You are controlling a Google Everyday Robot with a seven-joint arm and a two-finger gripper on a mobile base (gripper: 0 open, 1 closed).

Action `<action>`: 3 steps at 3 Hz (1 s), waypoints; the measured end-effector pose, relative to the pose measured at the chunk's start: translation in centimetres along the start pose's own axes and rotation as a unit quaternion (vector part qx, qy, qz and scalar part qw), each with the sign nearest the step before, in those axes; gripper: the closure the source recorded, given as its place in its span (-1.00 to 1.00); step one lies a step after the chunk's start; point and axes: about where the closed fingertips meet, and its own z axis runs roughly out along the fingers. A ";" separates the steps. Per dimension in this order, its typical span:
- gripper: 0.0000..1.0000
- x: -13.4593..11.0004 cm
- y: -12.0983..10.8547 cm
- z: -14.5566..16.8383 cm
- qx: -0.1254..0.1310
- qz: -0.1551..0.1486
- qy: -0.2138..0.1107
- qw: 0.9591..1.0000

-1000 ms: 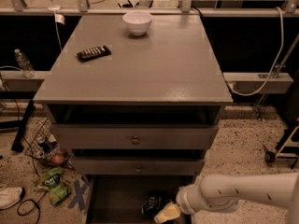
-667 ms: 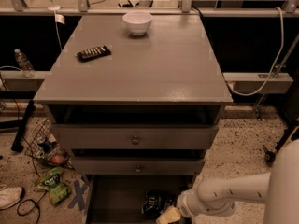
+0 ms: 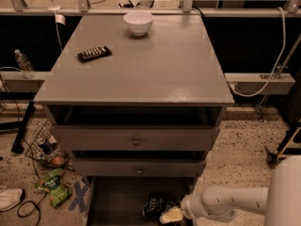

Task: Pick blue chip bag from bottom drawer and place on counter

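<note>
The blue chip bag (image 3: 157,205) lies crinkled in the open bottom drawer (image 3: 117,201), toward its right side, white lettering facing up. My gripper (image 3: 172,215) is at the end of the white arm that comes in from the lower right. It sits low in the drawer, right beside the bag's right edge and touching or almost touching it. The counter (image 3: 141,65) is the broad grey-brown top of the cabinet, well above the gripper.
A black remote (image 3: 94,53) and a white bowl (image 3: 138,22) sit on the counter. Two knobbed drawers (image 3: 136,140) are closed above the bottom one. A green snack bag (image 3: 55,186), a shoe and cables lie on the floor at left.
The arm has shifted a little left and lower into the drawer, bringing the gripper closer to the bag. The bag has not moved.
</note>
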 end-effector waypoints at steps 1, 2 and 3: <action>-1.00 0.0 0.0 0.0 0.000 0.000 0.000 1.000; -1.00 -0.5 -0.4 1.7 0.007 -0.007 -0.015 1.000; -1.00 -1.3 -0.4 3.6 0.006 -0.027 -0.027 0.999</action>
